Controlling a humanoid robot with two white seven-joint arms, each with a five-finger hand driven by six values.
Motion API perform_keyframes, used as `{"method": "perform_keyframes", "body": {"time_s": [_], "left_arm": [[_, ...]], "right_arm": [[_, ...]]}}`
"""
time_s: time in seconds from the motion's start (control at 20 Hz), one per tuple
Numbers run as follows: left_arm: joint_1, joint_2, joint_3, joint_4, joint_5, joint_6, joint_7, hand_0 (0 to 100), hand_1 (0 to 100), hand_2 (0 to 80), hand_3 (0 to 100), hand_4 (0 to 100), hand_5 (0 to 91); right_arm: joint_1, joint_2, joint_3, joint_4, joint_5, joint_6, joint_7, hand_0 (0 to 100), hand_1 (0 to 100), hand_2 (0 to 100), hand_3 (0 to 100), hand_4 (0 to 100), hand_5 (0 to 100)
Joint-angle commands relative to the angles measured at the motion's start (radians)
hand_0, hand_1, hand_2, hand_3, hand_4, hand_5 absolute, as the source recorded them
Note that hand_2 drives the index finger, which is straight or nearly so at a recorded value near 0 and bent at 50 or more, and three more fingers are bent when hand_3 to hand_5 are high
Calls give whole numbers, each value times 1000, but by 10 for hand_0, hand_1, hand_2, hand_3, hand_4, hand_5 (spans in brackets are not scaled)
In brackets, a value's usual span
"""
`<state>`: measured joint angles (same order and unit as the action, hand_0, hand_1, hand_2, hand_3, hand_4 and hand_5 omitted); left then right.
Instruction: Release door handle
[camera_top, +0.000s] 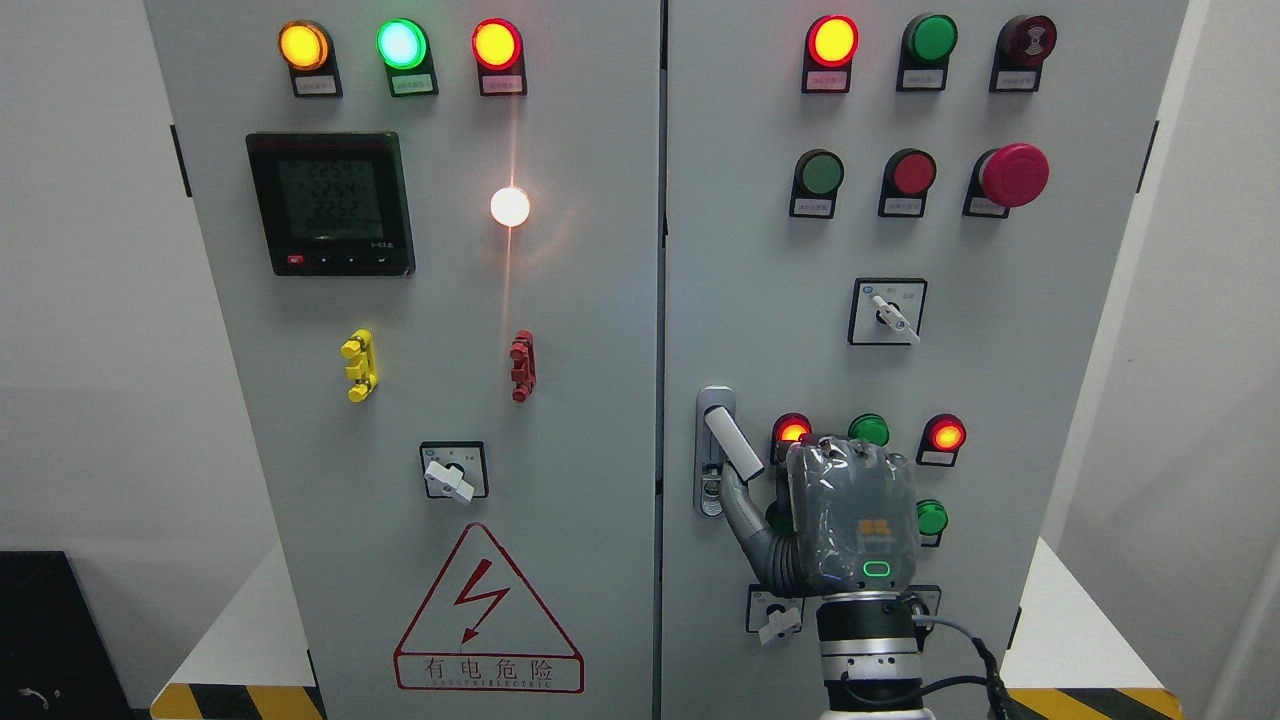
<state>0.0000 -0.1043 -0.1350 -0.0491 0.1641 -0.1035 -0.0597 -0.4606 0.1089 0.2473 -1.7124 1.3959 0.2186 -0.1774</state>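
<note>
The silver door handle (714, 452) sits at the left edge of the right cabinet door, with its lever (733, 442) swung out and tilted down to the right. My right hand (800, 490) comes up from the bottom edge and hovers just right of the handle, its grey back facing me. Its thumb (740, 505) stretches out left beneath the lever, close to the handle's base, and is not wrapped around it. The whole lever shows, with nothing gripping it. The hand is closed and holds nothing. My left arm does not show.
The grey two-door electrical cabinet (620, 300) fills the view. Around my hand are lit indicator lamps (945, 436), a rotary switch (777, 612) low on the right door and another rotary switch (887, 312) above. The left door carries a meter (330, 205) and a warning triangle (487, 615).
</note>
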Motion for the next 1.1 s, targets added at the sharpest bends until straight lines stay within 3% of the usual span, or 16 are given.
{"method": "perform_keyframes", "body": {"time_s": [0.0, 1.05], "left_arm": [[8, 0, 0, 0, 0, 1, 0, 120, 556, 0, 0, 0, 0], [8, 0, 0, 0, 0, 1, 0, 120, 556, 0, 0, 0, 0]], "right_arm": [[0, 0, -13, -4, 0, -1, -5, 546, 298, 976, 1000, 983, 1000], [0, -2, -25, -12, 0, -1, -5, 555, 295, 974, 1000, 985, 1000]]}}
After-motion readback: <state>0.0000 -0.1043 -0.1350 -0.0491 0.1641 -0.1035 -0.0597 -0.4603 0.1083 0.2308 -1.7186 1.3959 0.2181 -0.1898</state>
